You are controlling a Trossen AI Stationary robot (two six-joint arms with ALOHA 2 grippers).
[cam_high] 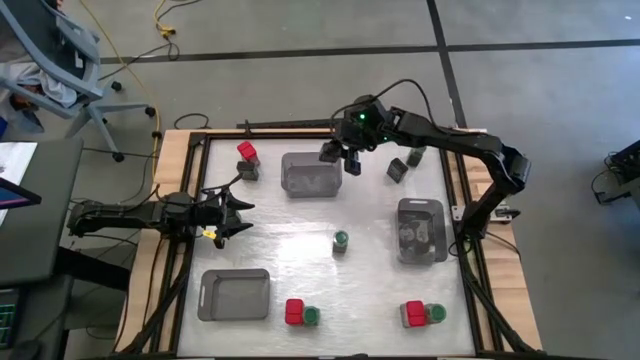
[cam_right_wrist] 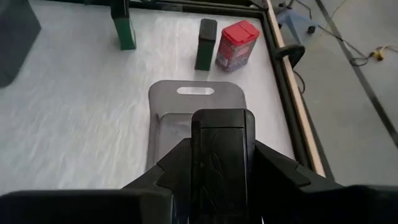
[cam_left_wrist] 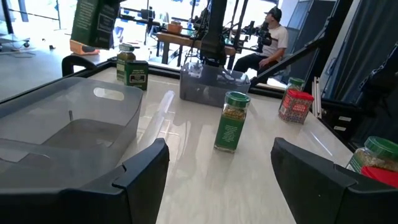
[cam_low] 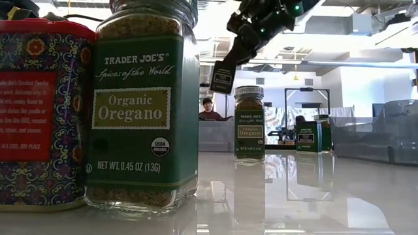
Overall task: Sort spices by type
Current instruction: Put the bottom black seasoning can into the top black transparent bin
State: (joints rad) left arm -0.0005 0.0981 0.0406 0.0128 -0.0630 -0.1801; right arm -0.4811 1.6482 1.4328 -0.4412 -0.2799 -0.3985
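Over far tray: right gripper (cam_high: 352, 158) pinches a black spice box (cam_right_wrist: 222, 163) – lifted above the grey tray (cam_high: 310, 176).
At left edge: left gripper (cam_high: 238, 215) – fingers spread, holding nothing.

Table (cam_high: 300, 255) layout, high view. Three trays: one at the far centre (cam_high: 310, 175), one at right-middle (cam_high: 421, 230), one at near left (cam_high: 235, 294). Tin plus box (cam_high: 248, 160) sit touching at far left, left of the far tray. Box and jar at far right, behind the right tray. Lone jar (cam_high: 340, 241) mid-table, between the trays. Tin-and-jar pair (cam_high: 302, 313) at near centre, right of the near tray; second pair (cam_high: 423, 313) at near right. Right gripper (cam_high: 340, 155) holds a box (cam_right_wrist: 222, 165) above the far tray's right end. Left gripper (cam_high: 235, 213) over the left edge.
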